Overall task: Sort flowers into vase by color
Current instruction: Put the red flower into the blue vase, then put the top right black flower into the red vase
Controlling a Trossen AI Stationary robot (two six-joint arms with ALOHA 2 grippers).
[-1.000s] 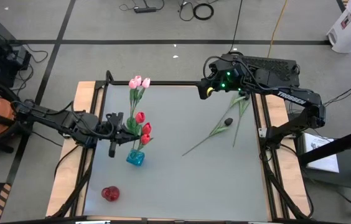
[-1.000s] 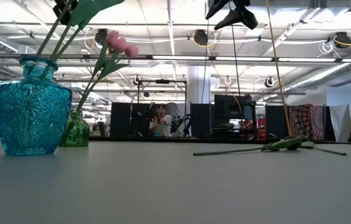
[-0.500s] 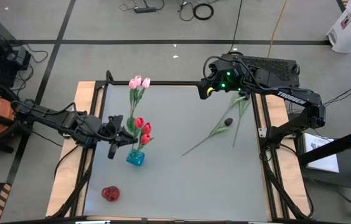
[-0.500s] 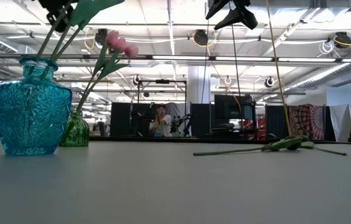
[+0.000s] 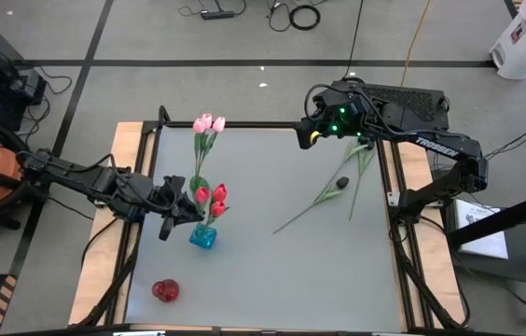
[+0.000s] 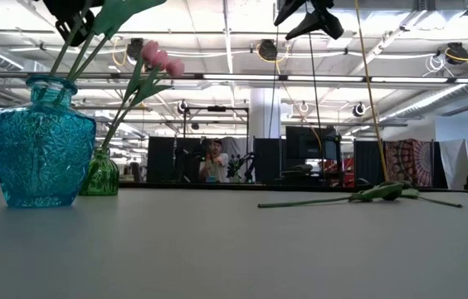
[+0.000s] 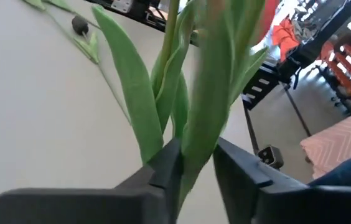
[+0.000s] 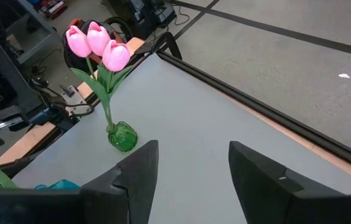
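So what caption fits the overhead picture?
Left gripper beside red tulips in blue vase; black tulips wait.

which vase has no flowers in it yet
The red vase near the table's front left edge: it stands alone and empty. The green vase holds pink tulips, and the blue vase holds red tulips.

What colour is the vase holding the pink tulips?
Green vase, clearest in the right wrist view, under the pink tulips.
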